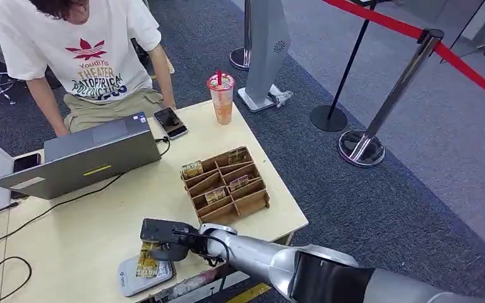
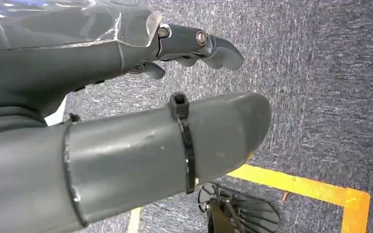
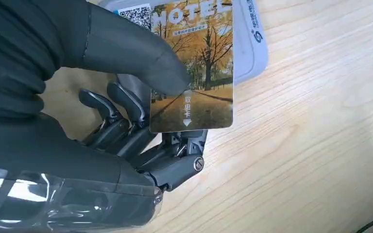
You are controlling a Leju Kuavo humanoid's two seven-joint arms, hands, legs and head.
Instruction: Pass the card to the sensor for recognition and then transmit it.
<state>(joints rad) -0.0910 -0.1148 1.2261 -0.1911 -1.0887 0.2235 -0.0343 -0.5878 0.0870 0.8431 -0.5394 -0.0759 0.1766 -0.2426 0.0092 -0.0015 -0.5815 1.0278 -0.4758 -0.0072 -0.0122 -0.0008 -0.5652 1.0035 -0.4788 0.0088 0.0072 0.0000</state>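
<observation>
Grey laptop, far left of table. Phone and iced drink cup, far edge. Wooden divided tray, right. Seated person. Stanchions, red rope, far right.

The wooden table carries a laptop, phone, drink cup, divided tray (cardboard), sensor.

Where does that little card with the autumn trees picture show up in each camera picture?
Head view: the autumn-tree card lies low and left, under the right hand, over the grey-white sensor pad.
Left wrist view: not in it.
Right wrist view: upper centre, pinched by the thumb.
Shared landmark: the sensor pad.
</observation>
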